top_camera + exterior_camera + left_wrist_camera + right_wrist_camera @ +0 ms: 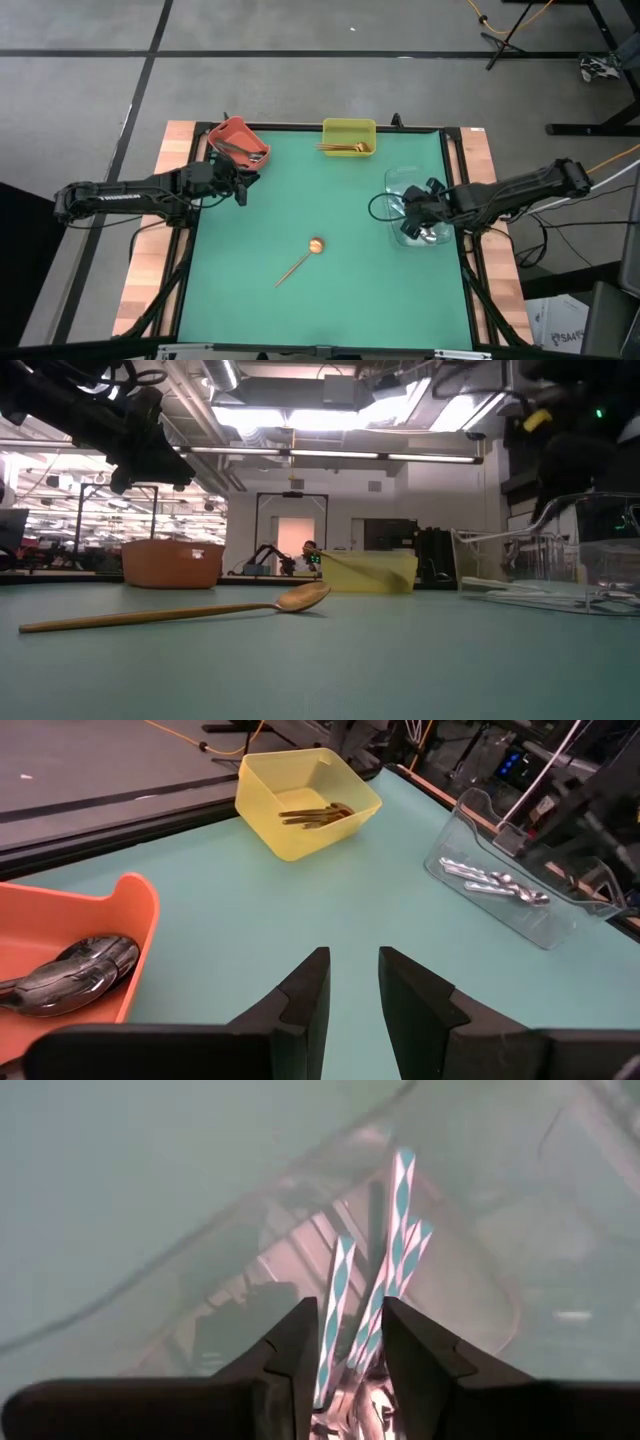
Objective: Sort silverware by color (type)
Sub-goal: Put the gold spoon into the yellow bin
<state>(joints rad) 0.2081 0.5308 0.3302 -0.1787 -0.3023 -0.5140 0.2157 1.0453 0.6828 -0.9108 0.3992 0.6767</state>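
High view: left arm reaches in from the left edge, its left gripper (240,185) just beside the orange bin (226,131) at the table's far left corner. Right arm comes in from the right, its right gripper (410,212) over the clear bin (392,180) at the right edge. One gold spoon (301,260) lies alone mid-table on the green mat (250,280), well apart from both grippers. More gold spoons (343,149) sit in the yellow bin (349,124) at the far edge.

Low view: the lone gold spoon (170,612) lies flat, bowl toward the yellow bin (368,572). Left arm hangs above the orange bin (172,564). Clear bin (600,555) at right; the right gripper is not clear here.

Left wrist view: left gripper (352,982) fingers stand apart with a narrow gap, holding nothing. Only here do the bin contents show plainly: dark spoons (75,972) in the orange bin (135,900), silver spoons (495,883) in the clear bin (470,815).

Right wrist view: right gripper (350,1342) points down into the clear bin (200,1270), fingers apart, the iridescent spoon handles (385,1270) lying in the gap between them; whether the fingers touch them cannot be told.
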